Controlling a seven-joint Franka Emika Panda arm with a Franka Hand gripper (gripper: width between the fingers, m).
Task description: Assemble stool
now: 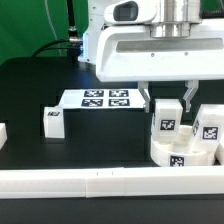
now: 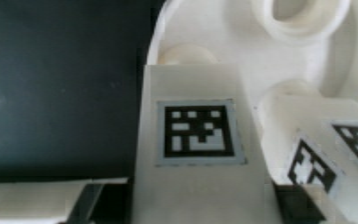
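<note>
White leg is pinched by the jaws at the seat disc, and it could be jammed crooked if its socket is missed.

The table is black. The seat, the rail at six o'clock in the exterior view and the marker board are white. So are the lone leg at nine o'clock, the middle leg and the end leg, each with a black-and-white pixel tag.
</note>
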